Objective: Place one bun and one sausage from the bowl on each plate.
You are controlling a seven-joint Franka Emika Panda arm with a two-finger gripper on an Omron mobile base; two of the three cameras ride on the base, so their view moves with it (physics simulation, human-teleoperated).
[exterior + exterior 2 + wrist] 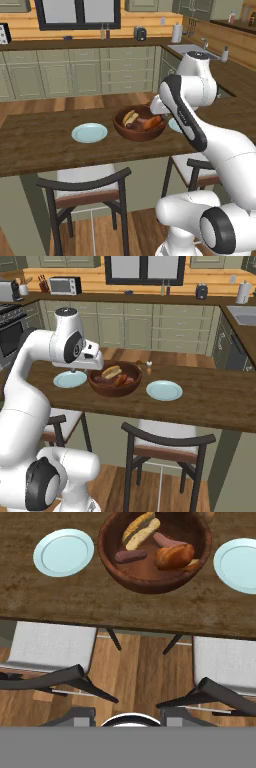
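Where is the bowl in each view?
Left base view: bowl centre, right of a plate.
Right base view: bowl left of centre, between the two plates.
Hand view: bowl top centre, between the plates.
Shared landmark: the dark wooden table.

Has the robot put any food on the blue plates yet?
Not yet. Both plates, the left one and the right one, are bare. Two buns and two sausages all still lie in the wooden bowl. Nothing is being carried right now, so every bun and sausage is still left to move, one of each per plate.
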